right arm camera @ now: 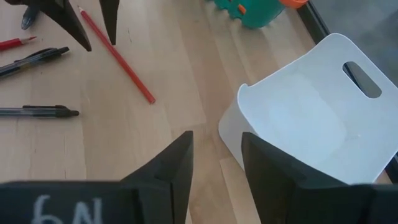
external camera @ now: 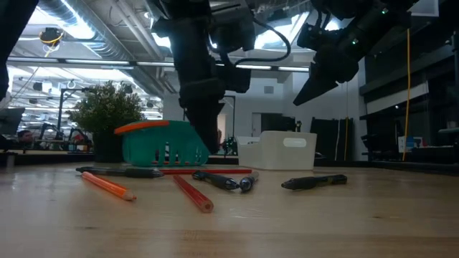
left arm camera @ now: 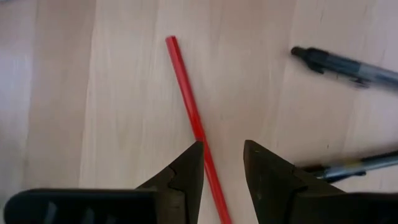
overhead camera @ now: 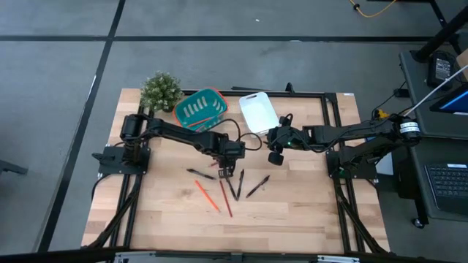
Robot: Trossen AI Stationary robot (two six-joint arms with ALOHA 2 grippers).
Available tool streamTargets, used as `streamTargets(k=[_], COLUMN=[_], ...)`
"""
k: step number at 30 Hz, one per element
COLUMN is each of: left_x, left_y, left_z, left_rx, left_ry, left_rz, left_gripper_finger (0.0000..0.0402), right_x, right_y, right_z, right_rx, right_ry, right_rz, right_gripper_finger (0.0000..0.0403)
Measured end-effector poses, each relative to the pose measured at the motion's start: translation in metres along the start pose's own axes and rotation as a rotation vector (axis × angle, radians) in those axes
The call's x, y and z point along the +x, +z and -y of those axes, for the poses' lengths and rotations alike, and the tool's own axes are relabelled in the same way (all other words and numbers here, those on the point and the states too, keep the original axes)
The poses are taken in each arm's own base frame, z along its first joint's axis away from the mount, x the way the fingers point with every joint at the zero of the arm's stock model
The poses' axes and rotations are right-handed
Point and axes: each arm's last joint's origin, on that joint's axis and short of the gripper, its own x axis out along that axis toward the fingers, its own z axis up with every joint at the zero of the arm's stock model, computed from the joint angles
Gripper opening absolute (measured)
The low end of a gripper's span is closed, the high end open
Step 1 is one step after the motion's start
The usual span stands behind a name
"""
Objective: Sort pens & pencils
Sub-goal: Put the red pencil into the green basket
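Light wooden table [overhead camera: 292, 212] on a grey floor, teal basket with an orange rim [overhead camera: 199, 108] at its far edge, small green potted plant [overhead camera: 160, 89] just left of the basket, white handled bin [overhead camera: 258, 111] just right of the basket.

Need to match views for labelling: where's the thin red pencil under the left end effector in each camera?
High view: thin red pencil, table centre, right of the orange pencil.
Low view: foreground centre, angled toward the camera.
Left wrist view: diagonal, running between the fingers.
Right wrist view: upper left.
Shared landmark: the open left end effector over its far end.
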Motion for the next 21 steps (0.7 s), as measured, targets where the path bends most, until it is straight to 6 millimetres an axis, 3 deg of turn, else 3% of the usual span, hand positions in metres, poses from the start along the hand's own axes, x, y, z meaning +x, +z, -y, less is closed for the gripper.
streamTargets(k=[21], left_x=[0.034], left_y=[-0.002], left_z=[-0.007], left_rx=[-0.027], left_ry=[-0.064], left_rz=[-0.08], left_gripper_finger=[0.0108], right_x=[0.0], right_y=[-0.001], right_z=[0.0], right_rx=[0.004], right_ry=[0.001], right_rz=[-0.009], right_gripper_finger=[0.0139])
